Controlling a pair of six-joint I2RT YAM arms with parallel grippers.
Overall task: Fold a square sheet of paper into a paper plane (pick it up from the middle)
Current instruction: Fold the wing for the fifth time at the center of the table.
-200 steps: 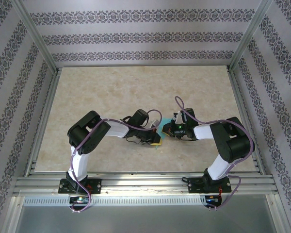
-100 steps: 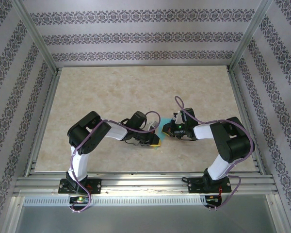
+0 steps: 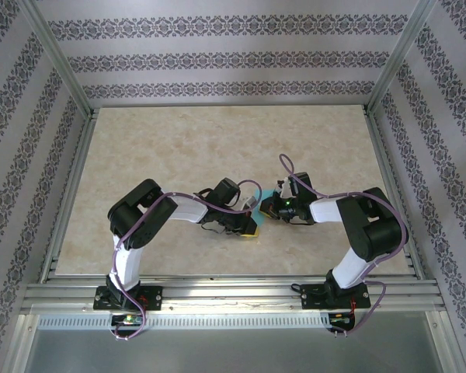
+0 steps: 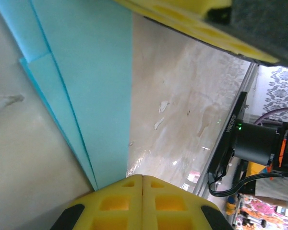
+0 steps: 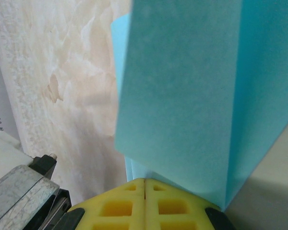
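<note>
On the table, near the middle, the turquoise paper (folded in layers) is pressed by left claw and right claw.

The overhead camera sits high above and behind the two white-and-black arms, tilted down and forward. It takes in the whole beige marbled bench, with the arm bases along its lower edge.

The left wrist camera looks along its own yellow-padded left tool from very close. It faces across the bench toward the other arm's black wrist housing.

The right wrist camera is just as close behind the yellow pads of the right tool, with the bench surface running off to its left.

All three views share the folded sheet of thin turquoise paper and the bench around it.
</note>
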